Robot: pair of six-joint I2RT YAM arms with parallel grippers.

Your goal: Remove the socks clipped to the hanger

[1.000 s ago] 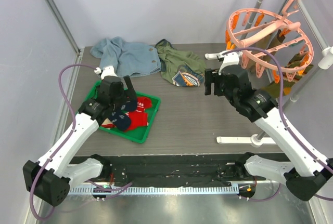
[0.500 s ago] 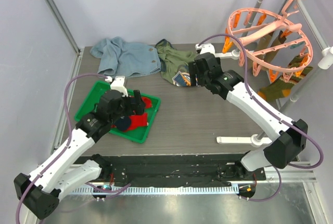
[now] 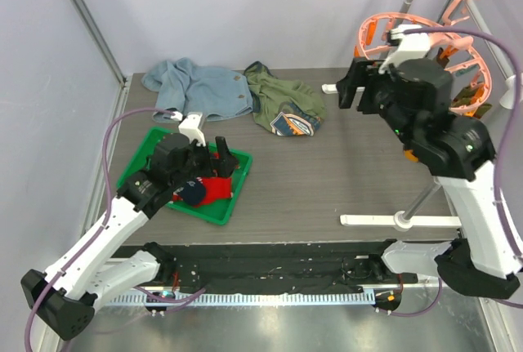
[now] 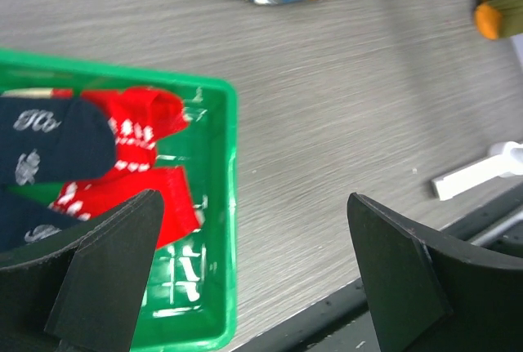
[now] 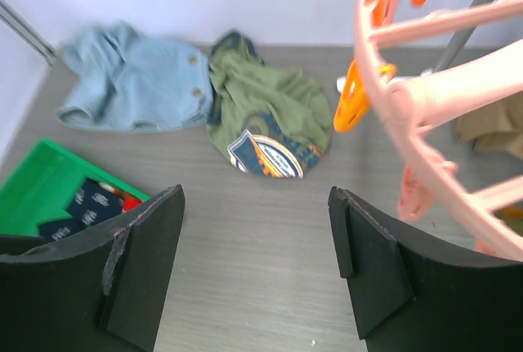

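Since the earlier frame, the right arm has risen higher above the table and swung up to 2 o'clock. The right gripper (image 3: 353, 95) now sits just beside the hanger (image 3: 384, 29). The left gripper (image 3: 211, 158) has shifted slightly and hovers over the green tray (image 3: 200, 211) at 8 o'clock.

1. Right gripper: in the right wrist view its fingers are spread wide with nothing between them. The pink ring and an orange clip (image 5: 353, 95) lie at 2 o'clock of the fingers, close but not touching.

2. Left gripper: in the left wrist view its fingers are also spread and empty, above the tray's right rim.

3. Work done: red socks (image 4: 139, 135) and navy socks (image 4: 49, 144) lie loose in the tray, free of any clip. We judge this portion complete.

4. Work left: a tan sock (image 5: 489, 127) shows behind the hanger spokes at 3 o'clock of the right wrist view. We cannot tell how many socks hang there, because the right arm hides most of the ring in the top view.

5. Assessment: we judge the task to be past its midpoint, with the right arm placed to reach for a remaining sock.

The light-blue garment (image 3: 200, 91) lies on the table at 11 o'clock.
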